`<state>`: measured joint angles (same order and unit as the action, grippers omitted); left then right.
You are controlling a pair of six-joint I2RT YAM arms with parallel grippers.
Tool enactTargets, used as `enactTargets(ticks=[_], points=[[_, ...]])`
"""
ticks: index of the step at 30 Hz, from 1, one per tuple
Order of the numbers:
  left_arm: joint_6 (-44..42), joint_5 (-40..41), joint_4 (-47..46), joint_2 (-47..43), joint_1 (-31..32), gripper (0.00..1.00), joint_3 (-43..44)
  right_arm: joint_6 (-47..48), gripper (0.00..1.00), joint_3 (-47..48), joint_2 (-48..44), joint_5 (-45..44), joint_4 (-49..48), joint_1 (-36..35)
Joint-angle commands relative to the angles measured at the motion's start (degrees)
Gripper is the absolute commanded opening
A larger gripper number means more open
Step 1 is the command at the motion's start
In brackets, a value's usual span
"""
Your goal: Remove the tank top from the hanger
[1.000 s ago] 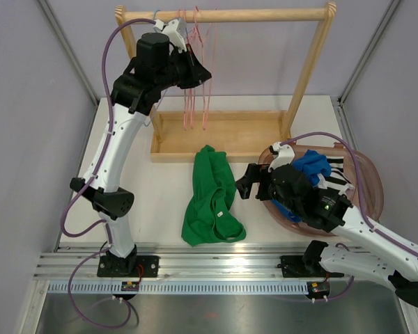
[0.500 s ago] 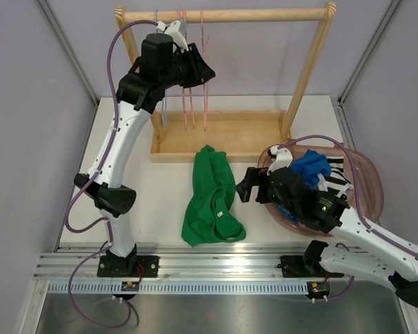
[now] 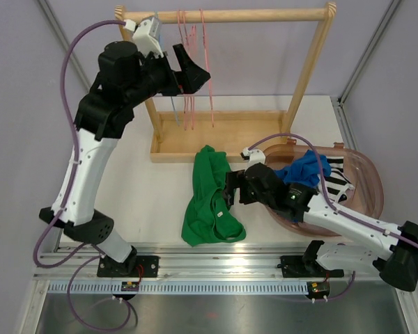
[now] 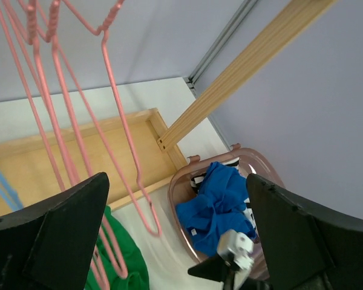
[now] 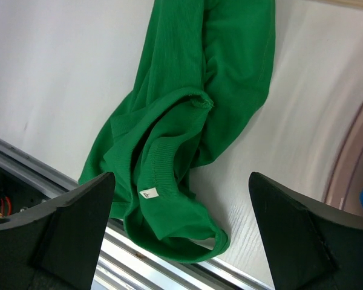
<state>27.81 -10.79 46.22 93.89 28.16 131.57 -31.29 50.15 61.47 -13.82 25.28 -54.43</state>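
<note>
The green tank top [image 3: 210,198] lies crumpled on the white table, off any hanger, its neck label showing in the right wrist view [image 5: 187,121]. Several bare pink hangers [image 3: 195,69] hang from the wooden rail, with a blue one beside them. My left gripper [image 3: 194,69] is raised by those hangers, jaws wide open and holding nothing; the pink hangers [image 4: 66,121] hang just ahead of its left finger [image 4: 66,235]. My right gripper [image 3: 228,191] hovers open at the tank top's right edge, the cloth below its spread jaws [image 5: 181,175].
A wooden rack [image 3: 230,14] with a tray base [image 3: 230,136] stands at the back. A pink basket [image 3: 369,181] at the right holds a blue garment [image 4: 221,202] and striped cloth. A metal rail [image 3: 216,261] runs along the near edge.
My left gripper has opened, let go of the hangers and drawn back to the left. The hangers now hang free. My right arm has reached left, over the tank top.
</note>
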Motion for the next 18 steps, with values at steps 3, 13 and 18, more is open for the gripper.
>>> enactTargets(ticks=[3,13,18], points=[[-4.0,6.2,-1.4,-12.7,0.4,0.99,-10.4,1.1,1.0,3.7,8.7,2.2,-4.3,-0.6],[-5.0,17.1,-1.5,-36.5,0.5,0.99,-34.9,-0.5,0.99,8.1,27.2,1.0,-7.7,-0.9],[-6.4,21.4,2.6,-44.0,0.5,0.99,-41.6,-0.5,1.0,11.5,37.3,0.3,-7.3,-1.1]])
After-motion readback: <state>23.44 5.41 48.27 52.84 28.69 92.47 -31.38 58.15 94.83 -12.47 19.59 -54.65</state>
